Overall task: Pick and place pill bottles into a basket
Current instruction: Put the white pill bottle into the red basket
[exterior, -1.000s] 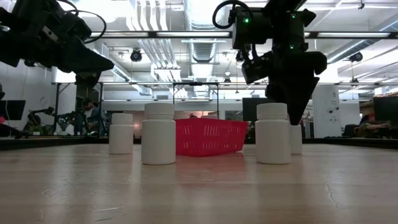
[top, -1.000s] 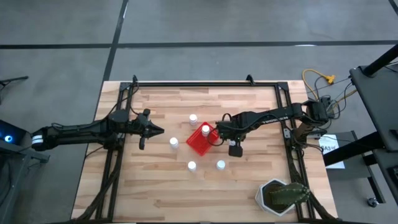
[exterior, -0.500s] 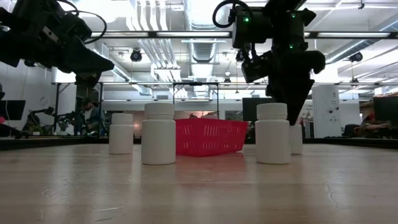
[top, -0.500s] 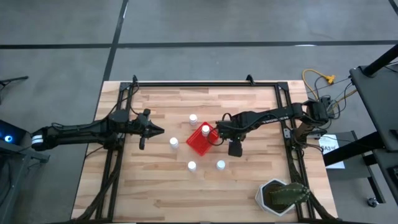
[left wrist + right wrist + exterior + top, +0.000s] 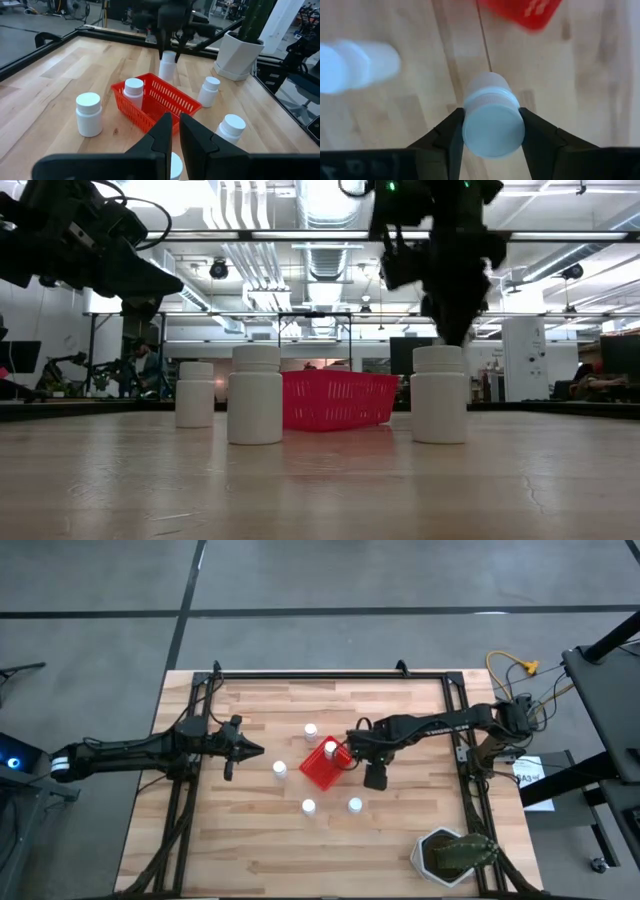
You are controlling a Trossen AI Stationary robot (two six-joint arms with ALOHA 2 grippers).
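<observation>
Small white cylindrical plastic pill bottle with round white cap (image 5: 493, 122) pinched at the cap between the two dark fingers of the right gripper (image 5: 492, 131), upright, apparently clear of the table. Small bright red rectangular plastic basket (image 5: 324, 766) just beside the gripper, on the side toward the left arm; one white capped bottle (image 5: 331, 749) standing inside it near the basket's back corner. Four more white bottles upright on the light wooden slatted table (image 5: 400, 830): one (image 5: 311, 729) and another (image 5: 279, 769) beyond the basket, two, (image 5: 308, 806) and (image 5: 354, 805), nearer the table's front edge and apart from the gripper. Left gripper (image 5: 247, 749) with fingers pressed together, holding nothing, hanging well away on the far side of the basket. Step in hand judged as carrying the gripped bottle over the basket. For a clean placement: keep bottle vertical, clear the low red wall, aim for a free spot away from the bottle already inside, lower before releasing.
</observation>
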